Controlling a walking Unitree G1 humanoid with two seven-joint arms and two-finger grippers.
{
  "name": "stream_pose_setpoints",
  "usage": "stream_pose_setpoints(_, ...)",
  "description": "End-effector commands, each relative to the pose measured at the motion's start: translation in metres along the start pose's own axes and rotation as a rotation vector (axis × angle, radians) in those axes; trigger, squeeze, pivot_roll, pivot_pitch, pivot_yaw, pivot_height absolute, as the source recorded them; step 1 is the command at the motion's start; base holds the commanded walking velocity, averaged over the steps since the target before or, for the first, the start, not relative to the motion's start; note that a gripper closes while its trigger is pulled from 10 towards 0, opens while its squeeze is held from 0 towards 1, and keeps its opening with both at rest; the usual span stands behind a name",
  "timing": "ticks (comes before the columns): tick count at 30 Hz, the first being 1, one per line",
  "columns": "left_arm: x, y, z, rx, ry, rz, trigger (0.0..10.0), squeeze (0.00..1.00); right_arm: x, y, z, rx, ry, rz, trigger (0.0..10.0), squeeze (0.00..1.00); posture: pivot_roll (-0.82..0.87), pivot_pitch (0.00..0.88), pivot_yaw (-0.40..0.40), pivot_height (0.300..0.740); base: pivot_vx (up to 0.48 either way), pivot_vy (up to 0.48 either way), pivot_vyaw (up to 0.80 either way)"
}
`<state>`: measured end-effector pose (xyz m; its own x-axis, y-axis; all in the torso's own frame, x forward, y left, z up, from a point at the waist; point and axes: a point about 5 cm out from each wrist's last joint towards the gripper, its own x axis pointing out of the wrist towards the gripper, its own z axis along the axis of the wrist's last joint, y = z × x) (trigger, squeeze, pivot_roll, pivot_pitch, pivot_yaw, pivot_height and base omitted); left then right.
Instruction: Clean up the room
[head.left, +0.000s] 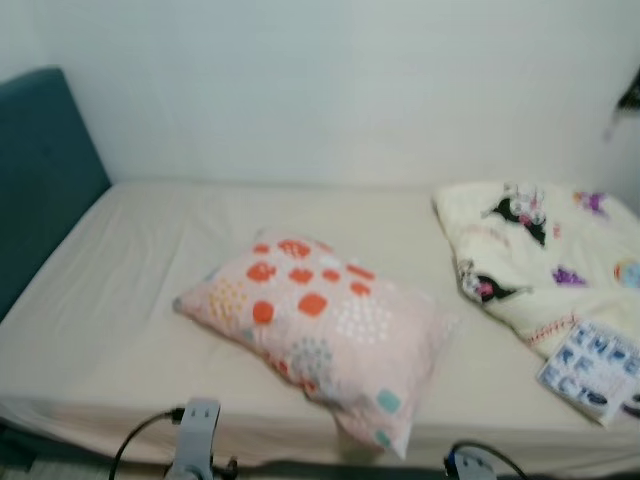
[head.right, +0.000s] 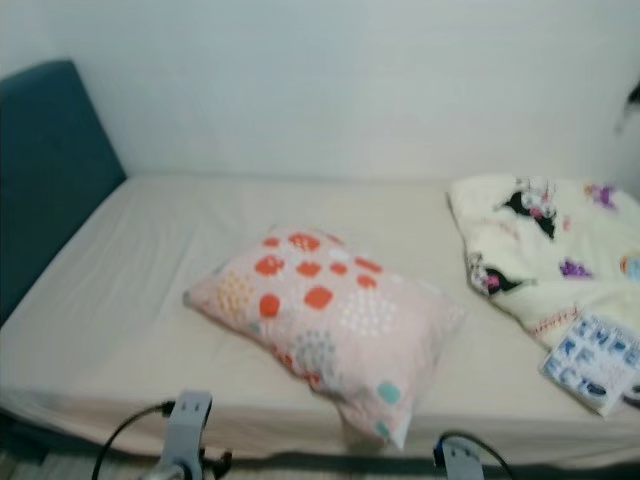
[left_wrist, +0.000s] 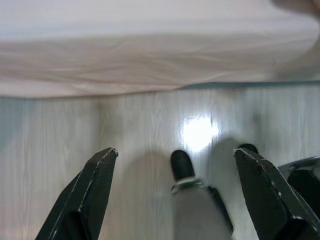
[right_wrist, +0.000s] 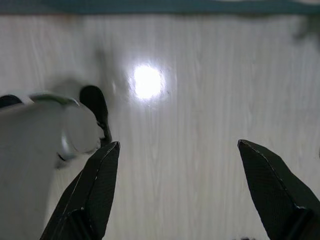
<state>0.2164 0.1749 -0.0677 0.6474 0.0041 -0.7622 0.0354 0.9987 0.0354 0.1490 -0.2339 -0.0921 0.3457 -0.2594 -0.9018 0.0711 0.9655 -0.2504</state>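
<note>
Bed (head.left: 120, 300) with cream sheet ahead; cartoon-print blanket (head.left: 545, 250) bunched at right end. Dotted pillow (head.left: 315, 325) mid-mattress, long axis diagonal, corner overhanging near edge, roughly between 2 arms. Left gripper (left_wrist: 175, 195) and right gripper (right_wrist: 177, 192) hanging low over wood floor, fingers spread, empty.

A pink pillow (head.left: 318, 330) with orange spots and pale dotted patches lies askew near the middle of the bed (head.left: 120, 290), one corner hanging over the near edge. At about three o'clock from it, a cream cartoon-print blanket (head.left: 545, 255) sits bunched up, a small blue-and-white book (head.left: 592, 368) resting on its near end.
</note>
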Motion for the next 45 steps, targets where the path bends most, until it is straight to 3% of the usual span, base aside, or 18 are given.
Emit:
stream_pose_setpoints(1,-0.001,0.005,-0.004,-0.015,0.012,0.020,10.0,0.00,0.000,0.005,0.005,-0.014,-0.013,0.016,10.0,0.00,-0.15,0.028,-0.018,0.740,0.000,0.000,0.00)
stream_pose_setpoints(14,0.001,0.005,0.014,-0.070,-0.055,0.016,10.0,0.00,0.000,0.004,0.004,-0.024,-0.014,0.018,10.0,0.00,-0.15,0.024,-0.021,0.740,0.199,0.000,0.00)
stream_pose_setpoints(19,0.004,0.001,0.029,-0.137,-0.101,-0.025,10.0,0.00,0.000,0.004,0.005,-0.022,-0.017,0.020,10.0,0.00,-0.15,0.034,-0.020,0.740,0.455,0.000,0.00)
stream_pose_setpoints(23,0.004,-0.001,0.030,-0.130,-0.102,-0.037,10.0,0.00,0.000,0.004,0.005,-0.023,-0.017,0.021,10.0,0.00,-0.15,0.036,-0.018,0.740,0.452,0.000,0.00)
stream_pose_setpoints(31,0.004,-0.010,0.026,-0.196,-0.076,-0.101,10.0,0.00,0.000,0.005,0.005,-0.025,-0.015,0.022,10.0,0.00,-0.15,0.039,-0.017,0.740,0.000,0.000,0.00)
stream_pose_setpoints(33,0.003,-0.014,0.022,-0.267,-0.059,-0.160,10.0,0.00,0.000,0.005,0.004,-0.016,-0.012,0.018,10.0,0.00,-0.15,0.041,-0.016,0.740,0.000,0.000,0.00)
stream_pose_setpoints(36,0.003,-0.015,0.021,-0.287,-0.055,-0.176,10.0,0.00,0.000,0.005,0.004,-0.011,-0.011,0.017,10.0,0.00,-0.15,0.041,-0.017,0.740,0.000,0.000,0.00)
stream_pose_setpoints(39,0.003,-0.016,0.020,-0.441,-0.044,-0.237,10.0,0.00,0.000,0.005,0.002,0.043,0.000,-0.012,10.0,0.00,-0.15,0.043,-0.015,0.731,0.000,0.000,0.00)
stream_pose_setpoints(45,0.001,-0.025,0.021,-0.589,-0.027,-0.375,10.0,0.00,0.000,0.005,0.003,0.131,-0.039,-0.039,10.0,0.00,-0.17,0.047,-0.010,0.706,0.000,0.000,0.00)
